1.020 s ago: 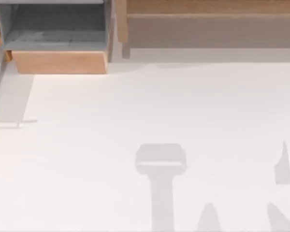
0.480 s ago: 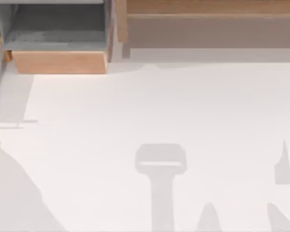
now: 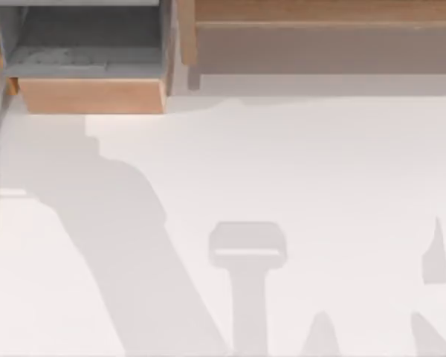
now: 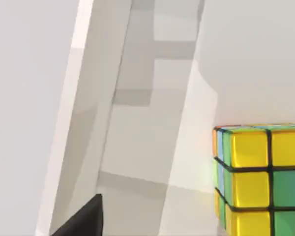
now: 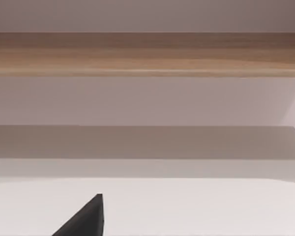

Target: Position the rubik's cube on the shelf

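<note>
The rubik's cube (image 4: 260, 179) stands close before my left wrist camera on the white surface, its yellow and green tiles facing me and a narrow multicoloured side beside them. A black tip of my left gripper (image 4: 83, 221) shows off to one side of the cube, apart from it. The shelf (image 3: 320, 15) runs along the table's far edge at the right, with a brown top board, a grey-brown front and a wooden post at its left end. In the right wrist view the shelf (image 5: 147, 54) spans the picture, with a black tip of my right gripper (image 5: 83, 219) well short of it.
A smaller box (image 3: 93, 95) with a grey inside and a light wood front stands at the far left, next to the shelf's post. A broad arm shadow (image 3: 126, 245) slants across the white table (image 3: 320, 171) at the left; smaller shadows lie at the near middle and right.
A broad shadow has swept in from the near left corner and now reaches up across the table's left side towards the box. The shadows at the right have not moved.
</note>
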### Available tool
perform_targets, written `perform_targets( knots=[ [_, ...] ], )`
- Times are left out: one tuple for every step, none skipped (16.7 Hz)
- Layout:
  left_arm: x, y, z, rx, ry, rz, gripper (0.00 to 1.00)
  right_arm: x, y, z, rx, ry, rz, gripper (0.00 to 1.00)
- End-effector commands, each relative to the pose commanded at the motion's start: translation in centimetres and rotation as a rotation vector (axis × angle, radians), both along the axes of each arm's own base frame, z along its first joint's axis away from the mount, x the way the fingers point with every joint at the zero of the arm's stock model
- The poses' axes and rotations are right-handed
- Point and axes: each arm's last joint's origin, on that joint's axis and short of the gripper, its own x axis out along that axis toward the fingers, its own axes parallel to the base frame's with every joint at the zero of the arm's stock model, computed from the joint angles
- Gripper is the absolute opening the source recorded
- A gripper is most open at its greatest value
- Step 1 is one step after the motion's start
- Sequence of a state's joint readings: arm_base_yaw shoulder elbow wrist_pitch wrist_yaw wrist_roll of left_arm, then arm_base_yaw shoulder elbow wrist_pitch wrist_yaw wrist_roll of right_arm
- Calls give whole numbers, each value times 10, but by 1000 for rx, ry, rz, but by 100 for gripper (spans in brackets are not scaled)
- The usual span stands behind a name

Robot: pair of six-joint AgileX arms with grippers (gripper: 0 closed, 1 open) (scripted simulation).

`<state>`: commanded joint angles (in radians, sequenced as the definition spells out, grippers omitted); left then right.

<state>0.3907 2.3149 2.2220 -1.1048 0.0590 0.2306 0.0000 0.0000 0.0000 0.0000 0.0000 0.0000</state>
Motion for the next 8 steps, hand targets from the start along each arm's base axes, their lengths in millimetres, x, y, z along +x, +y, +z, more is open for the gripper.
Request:
perform_targets(
  knots=[
    [3,-8,-5,-21,46,12,100,0,0,0,0,0,0,100],
    [6,-15,-10,-38,87,23,100,0,0,0,0,0,0,100],
    [8,-21,-15,-51,122,32,100,0,0,0,0,0,0,100],
    [9,-25,-18,-60,149,38,100,0,0,0,0,0,0,100],
    [10,-27,-21,-65,163,42,100,0,0,0,0,0,0,100],
    [10,-27,-21,-66,166,43,100,0,0,0,0,0,0,100],
    [10,-27,-21,-66,166,43,100,0,0,0,0,0,0,100],
    [10,-27,-21,-66,166,43,100,0,0,0,0,0,0,100]
  ],
)
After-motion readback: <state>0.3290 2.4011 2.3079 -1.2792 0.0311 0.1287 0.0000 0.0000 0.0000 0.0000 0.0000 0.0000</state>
